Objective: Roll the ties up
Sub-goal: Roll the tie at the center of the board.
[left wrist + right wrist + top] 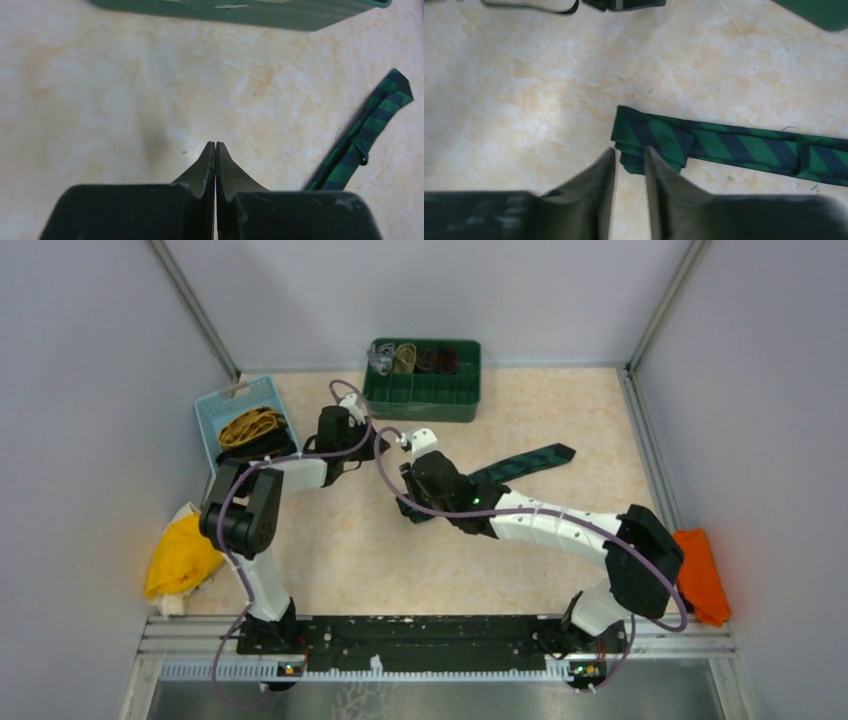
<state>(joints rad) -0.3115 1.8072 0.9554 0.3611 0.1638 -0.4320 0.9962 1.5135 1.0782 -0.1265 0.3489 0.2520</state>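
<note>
A dark green tie with dark stripes lies flat across the middle of the table, its pointed end at the right. Its left end is folded over in a few layers. My right gripper is open by a narrow gap, its tips well above that folded end; in the top view the tips are hidden under the wrist. My left gripper is shut and empty over bare table, left of the tie; it also shows in the top view.
A green compartment bin at the back holds a few rolled ties. A blue basket at the back left holds a mustard-yellow tie and dark ones. A yellow cloth lies at the left edge and an orange cloth at the right.
</note>
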